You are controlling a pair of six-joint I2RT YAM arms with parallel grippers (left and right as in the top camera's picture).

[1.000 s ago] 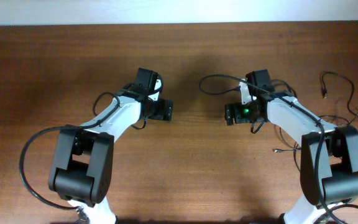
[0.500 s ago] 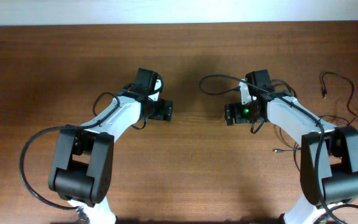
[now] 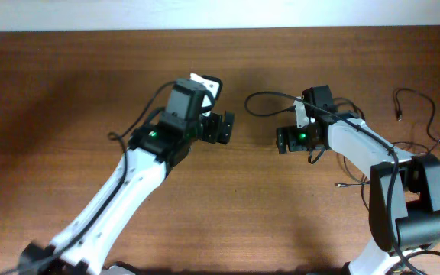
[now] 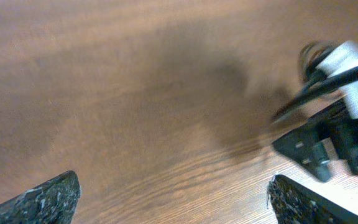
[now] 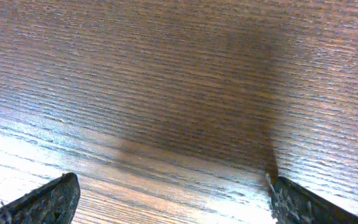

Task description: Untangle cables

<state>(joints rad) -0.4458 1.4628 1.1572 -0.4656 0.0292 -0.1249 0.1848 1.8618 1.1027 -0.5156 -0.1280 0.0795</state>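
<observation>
Overhead, your left hand sits near the middle of the surface with its jaws spread wide, gripping nothing. Your right hand faces it across a strip of bare wood, also wide and empty. A green light glows on the right wrist, and another shows on the left. Your cables lie at the far right as thin black loose strands looping beside and behind the right arm, well apart from both hands. One small plug end lies on the wood just beside that arm's lower link.

Left wrist view, blurred: two dark fingertips sit in the bottom corners, far apart, with only brown wood between them. The right arm's black and white end shows at the right edge.

Right wrist view: fingertips sit in the bottom corners, wide apart, with plain wood grain between them.
</observation>
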